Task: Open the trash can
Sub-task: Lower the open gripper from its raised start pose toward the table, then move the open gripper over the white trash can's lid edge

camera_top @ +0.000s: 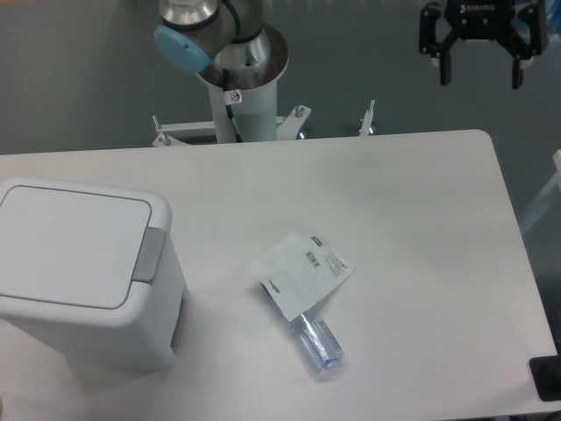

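Observation:
The trash can (pixel 83 267) is a large white boxy bin standing at the left of the table. Its flat white lid (pixel 70 244) lies shut, and a grey push-button strip (pixel 149 255) runs along the lid's right edge. My gripper (pixel 480 77) hangs at the top right, high above the table's far right corner and far from the bin. Its two black fingers point down with a wide gap between them and hold nothing.
A white paper label (pixel 300 266) and a clear plastic bottle (pixel 316 343) lie together near the table's middle front. The arm's base column (pixel 237 83) stands behind the table's far edge. A small black object (pixel 547 377) sits at the front right corner.

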Controlling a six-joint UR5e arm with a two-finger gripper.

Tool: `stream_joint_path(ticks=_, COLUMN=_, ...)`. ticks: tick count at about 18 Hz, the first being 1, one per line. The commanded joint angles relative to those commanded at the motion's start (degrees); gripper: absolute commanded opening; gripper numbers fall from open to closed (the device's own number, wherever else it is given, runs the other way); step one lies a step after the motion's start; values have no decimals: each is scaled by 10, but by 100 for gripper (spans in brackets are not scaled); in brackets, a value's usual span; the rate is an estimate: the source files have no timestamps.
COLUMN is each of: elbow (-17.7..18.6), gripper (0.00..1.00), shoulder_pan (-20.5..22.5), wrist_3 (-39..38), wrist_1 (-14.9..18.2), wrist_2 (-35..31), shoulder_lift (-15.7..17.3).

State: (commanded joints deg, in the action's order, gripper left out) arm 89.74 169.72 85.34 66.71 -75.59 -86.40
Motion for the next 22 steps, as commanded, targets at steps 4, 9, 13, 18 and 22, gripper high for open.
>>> stream_joint_path(ticks=4, elbow=0, gripper=100, shoulder_pan=-4, wrist_3=-10, wrist_1=1, wrist_2=1, shoulder_lift=-1)
stream_joint_path(ticks=9, elbow=2, gripper=100, shoulder_pan=-26, wrist_3=-149, wrist_1=1, wrist_2=24, shoulder_lift=-1)
stream_joint_path(ticks=13, elbow=2, gripper=100, shoulder_pan=-61, wrist_3=-284, wrist_1=0, wrist_2=45, shoulder_lift=-2)
stream_joint_path(ticks=18, elbow=6, gripper=100, shoulder_pan=-124, wrist_3=-362, wrist_1=0, wrist_2=46, shoulder_lift=-13)
stream_joint_path(ticks=22, elbow=-1, gripper=100, shoulder_pan=-150, wrist_3=-509, wrist_1=-14, wrist_2=46, shoulder_lift=-29)
